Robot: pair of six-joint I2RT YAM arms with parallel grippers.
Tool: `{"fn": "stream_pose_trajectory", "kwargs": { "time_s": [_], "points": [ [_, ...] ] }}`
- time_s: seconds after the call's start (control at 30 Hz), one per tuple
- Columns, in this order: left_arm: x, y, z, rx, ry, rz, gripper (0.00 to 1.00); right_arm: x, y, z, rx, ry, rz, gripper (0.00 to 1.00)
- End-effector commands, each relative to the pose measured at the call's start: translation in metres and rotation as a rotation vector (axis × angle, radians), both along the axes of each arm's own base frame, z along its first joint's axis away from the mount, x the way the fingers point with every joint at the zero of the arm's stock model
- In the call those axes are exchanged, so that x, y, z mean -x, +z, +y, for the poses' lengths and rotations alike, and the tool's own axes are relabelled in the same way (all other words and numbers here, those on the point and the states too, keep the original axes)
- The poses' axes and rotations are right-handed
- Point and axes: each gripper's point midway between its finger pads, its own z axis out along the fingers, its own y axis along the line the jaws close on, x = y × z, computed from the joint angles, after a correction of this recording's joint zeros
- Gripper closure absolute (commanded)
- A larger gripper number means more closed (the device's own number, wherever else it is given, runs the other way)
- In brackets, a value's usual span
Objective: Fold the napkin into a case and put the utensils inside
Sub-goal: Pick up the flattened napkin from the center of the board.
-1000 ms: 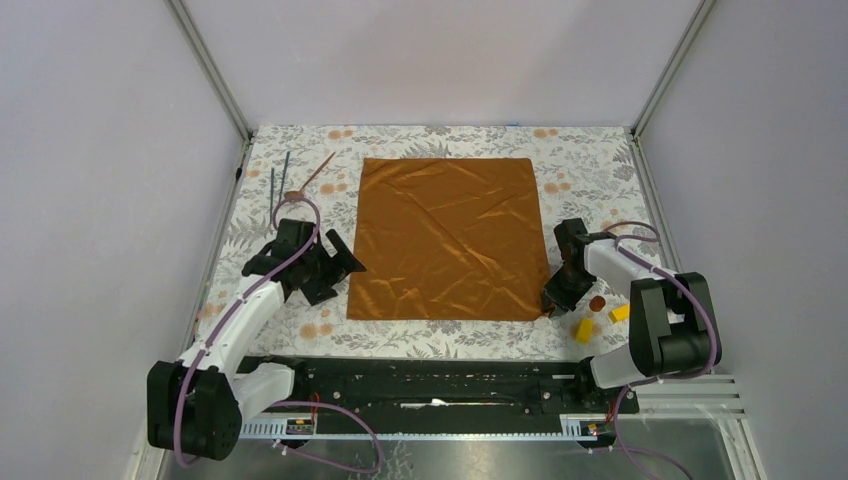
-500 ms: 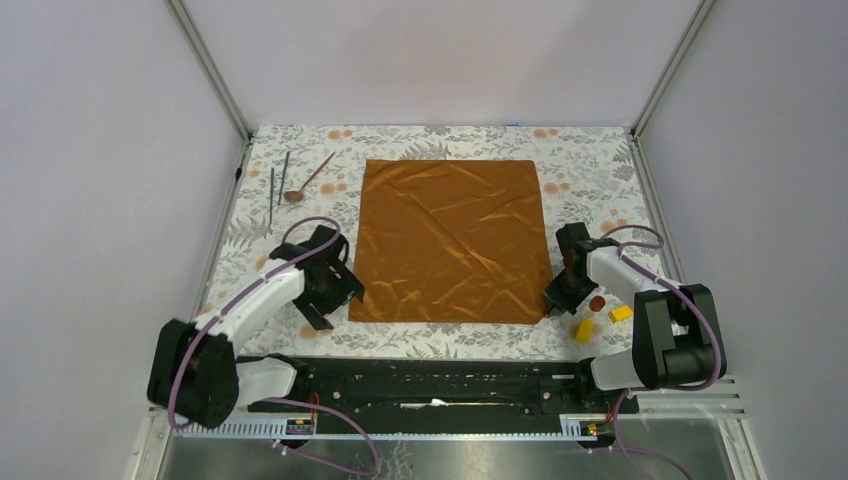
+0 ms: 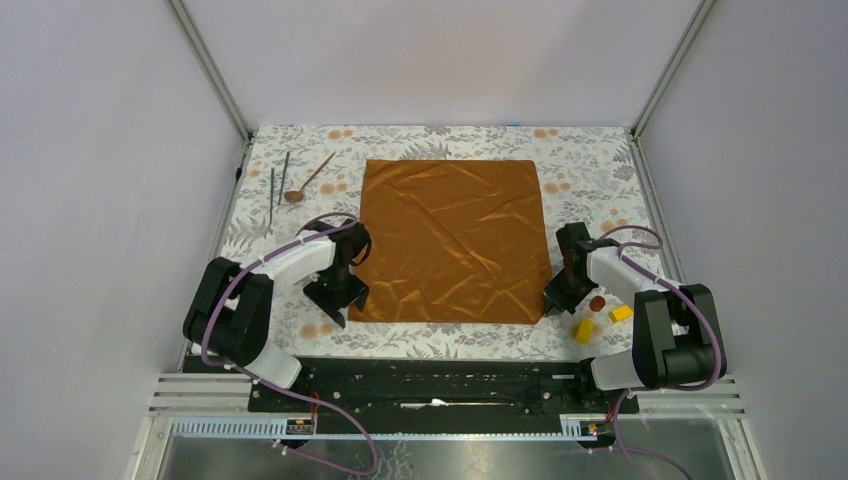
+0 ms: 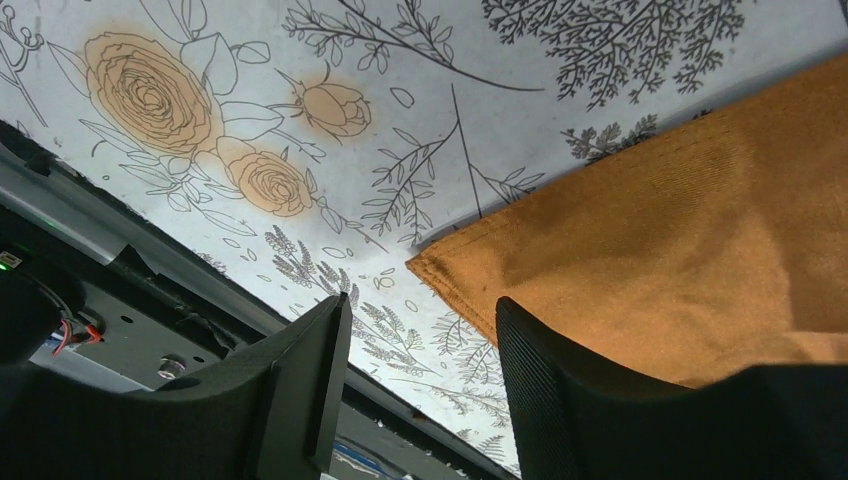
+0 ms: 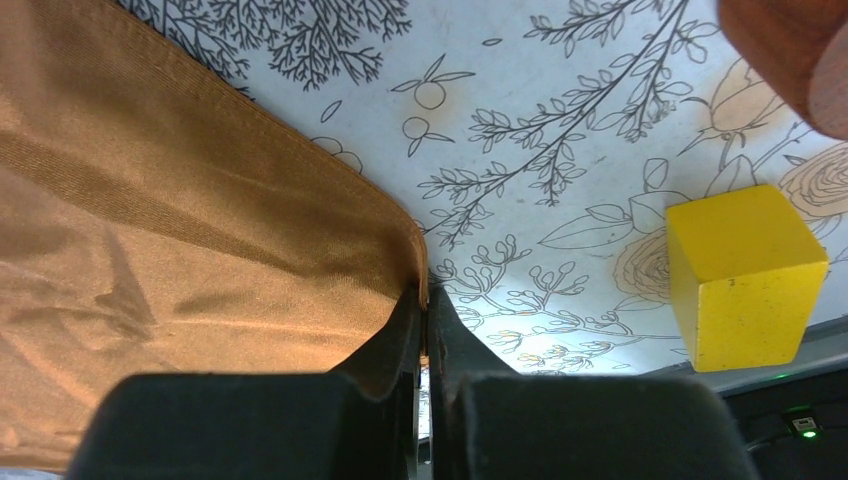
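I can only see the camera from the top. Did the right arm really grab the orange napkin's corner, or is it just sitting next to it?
Observer: It grabbed it. In the right wrist view, the right gripper has its jaws shut with the napkin corner pinched between them.
Operator: And the left one?
Observer: The left gripper has its jaws open. The napkin's near left corner lies in the gap between them, not yet pinched.
Operator: Is a yellow block in the way?
Observer: No. The yellow block in the right wrist view sits on the tablecloth, apart from the napkin's edge and the jaws.
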Motion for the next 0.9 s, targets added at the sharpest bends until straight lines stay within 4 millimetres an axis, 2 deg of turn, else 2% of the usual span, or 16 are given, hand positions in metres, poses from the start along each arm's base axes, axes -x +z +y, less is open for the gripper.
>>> {"fn": "stream_pose_trajectory", "kwargs": {
  "time_s": [0.0, 0.17, 0.3, 0.5, 0.7, 0.8, 0.87],
  "points": [
    [-0.015, 0.005, 0.0, -0.034, 0.033, -0.04, 0.4, -0.002, -0.017, -0.001, 0.01, -0.009, -0.017, 1.0],
    [-0.017, -0.002, 0.002, -0.041, 0.038, -0.049, 0.39, -0.001, -0.018, 0.0, 0.003, -0.006, -0.013, 1.0],
    [-0.017, -0.016, -0.001, -0.008, 0.048, -0.082, 0.39, 0.0, -0.019, 0.0, 0.002, -0.008, -0.012, 1.0],
    [-0.011, -0.03, 0.007, -0.024, 0.077, -0.09, 0.41, 0.003, -0.022, 0.0, 0.004, -0.015, -0.003, 1.0],
    [0.005, -0.039, 0.02, -0.101, 0.101, -0.007, 0.51, 0.003, -0.019, 0.005, -0.023, -0.021, -0.004, 1.0],
    [0.009, -0.046, 0.025, -0.127, 0.104, 0.006, 0.61, 0.001, -0.018, 0.005, -0.023, -0.024, -0.008, 1.0],
    [0.007, -0.046, 0.026, -0.121, 0.104, -0.027, 0.71, 0.001, -0.019, 0.004, -0.018, -0.025, -0.011, 1.0]
  ]
}}
